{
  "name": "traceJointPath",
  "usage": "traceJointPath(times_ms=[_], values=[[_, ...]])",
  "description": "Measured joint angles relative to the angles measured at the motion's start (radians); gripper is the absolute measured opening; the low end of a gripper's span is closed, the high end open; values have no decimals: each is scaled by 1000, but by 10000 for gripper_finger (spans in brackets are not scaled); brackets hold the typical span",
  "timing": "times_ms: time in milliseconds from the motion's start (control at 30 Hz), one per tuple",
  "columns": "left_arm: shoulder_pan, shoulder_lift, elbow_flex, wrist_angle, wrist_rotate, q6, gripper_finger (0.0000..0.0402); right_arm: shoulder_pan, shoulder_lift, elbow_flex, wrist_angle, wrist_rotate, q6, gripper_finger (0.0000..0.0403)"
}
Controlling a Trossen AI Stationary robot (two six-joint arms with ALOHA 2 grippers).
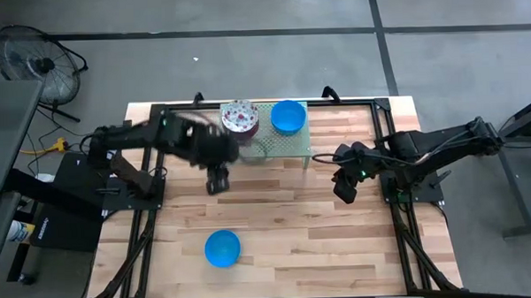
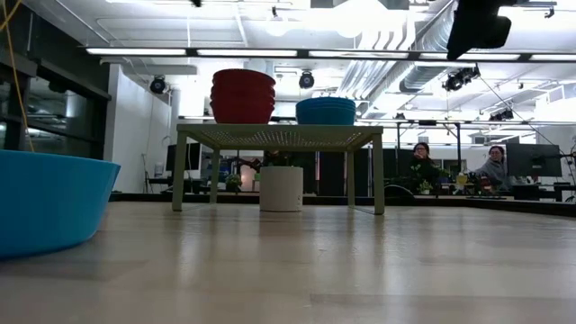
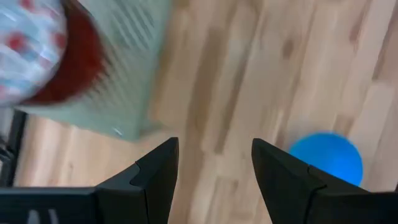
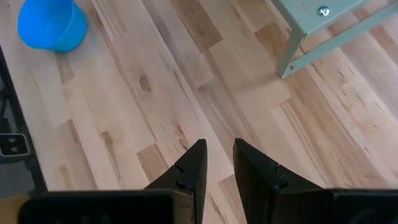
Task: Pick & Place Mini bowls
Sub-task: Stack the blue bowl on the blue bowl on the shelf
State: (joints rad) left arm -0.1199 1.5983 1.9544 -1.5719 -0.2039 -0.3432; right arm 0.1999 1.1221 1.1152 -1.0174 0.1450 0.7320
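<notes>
**Both claws empty above the wooden surface; bowls stacked on the rack, one blue bowl apart**

Left claw (image 1: 217,181): released, its two dark fingers (image 3: 155,171) spread wide with only bare wood between them, nothing held. It hangs above the surface (image 1: 277,228) just in front of the pale green perforated rack (image 1: 283,148), near the rack's left end. In the left wrist view, the rack's corner and the floral stack lie to one side of the fingers and the lone blue bowl (image 3: 326,157) lies past the other.

Right claw (image 1: 345,187): fingers (image 4: 191,165) narrowly parted, gripping nothing, above bare wood just off the rack's right front leg (image 4: 291,46).

Mini bowls: a stack of red bowls with white, floral-speckled insides (image 1: 240,117) sits on the rack's left part; a stack of solid blue bowls (image 1: 288,116) sits beside it on the right part. The low view shows both stacks standing upright on the rack top. One single blue bowl (image 1: 222,248) rests upright on the surface, well apart from the rack, towards the front edge.

Background: two seated people (image 2: 421,162) are visible in the room beyond the surface.
</notes>
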Motion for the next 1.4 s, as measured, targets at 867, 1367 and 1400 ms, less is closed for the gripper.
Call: traceJointPath(times_ms=[867, 1367, 1400], values=[[-432, -143, -830, 615, 153, -653, 198, 290, 0, 0, -115, 218, 228, 67], [-431, -140, -985, 775, 183, -730, 198, 363, 0, 0, -115, 251, 303, 67], [-431, -140, -993, 777, 196, -732, 198, 367, 0, 0, -115, 256, 308, 67]])
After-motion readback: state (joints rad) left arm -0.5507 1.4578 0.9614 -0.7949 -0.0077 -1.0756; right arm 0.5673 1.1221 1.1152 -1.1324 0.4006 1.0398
